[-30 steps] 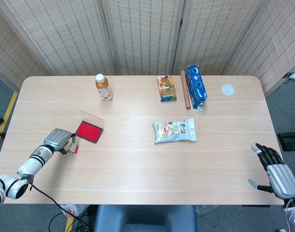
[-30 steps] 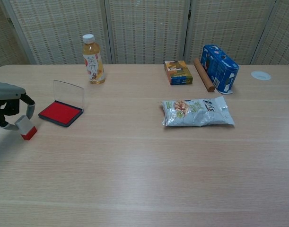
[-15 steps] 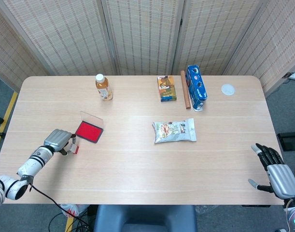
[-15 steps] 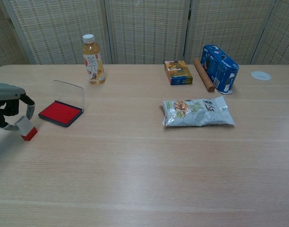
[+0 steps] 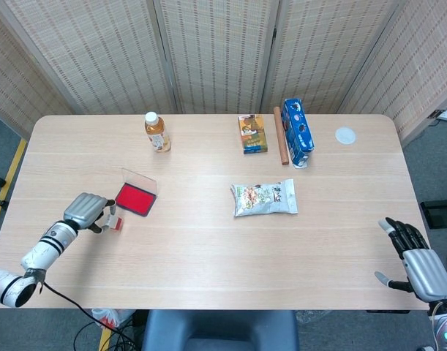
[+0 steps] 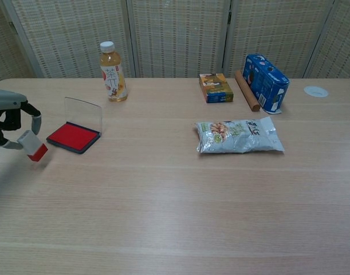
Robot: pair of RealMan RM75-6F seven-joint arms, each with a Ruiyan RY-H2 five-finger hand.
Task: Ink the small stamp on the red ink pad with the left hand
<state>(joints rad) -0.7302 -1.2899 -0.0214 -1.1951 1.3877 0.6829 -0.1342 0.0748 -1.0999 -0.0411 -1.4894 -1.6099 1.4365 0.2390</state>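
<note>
Small stamp (image 6: 33, 145): you have it pinched in your left hand (image 6: 8, 117), tilted, white body up toward the fingers (image 6: 36, 122) and red base pointing down and away from them. In the chest view the base looks clear of the table (image 6: 175, 200), though you cannot be sure of it from the head view.
Stamp from above (image 5: 113, 221): it sits at the tips of your left hand (image 5: 86, 210), on the side of the fingers that faces the pad.
Left hand fingers: curled narrowly around the stamp's upper body, with thumb and a finger on opposite sides of it.
Red ink pad (image 6: 73, 137): open on the table just beyond your left fingertips, apart from the stamp. Its clear lid (image 6: 83, 114) stands upright at the pad's far edge. In the head view the pad (image 5: 134, 199) lies just past the stamp, further from your hand.
Right hand (image 5: 415, 258): at the near right table edge, well apart from everything on it, fingers spread loosely and holding nothing.
Beyond your left fingers: a tea bottle (image 5: 156, 131) stands upright at the far side.
Far from both hands: a snack bag (image 5: 264, 198) lies flat mid-table; behind it a small box (image 5: 252, 134), a wooden roller (image 5: 280, 135), a blue carton (image 5: 298, 131) and a white lid (image 5: 345, 135).
</note>
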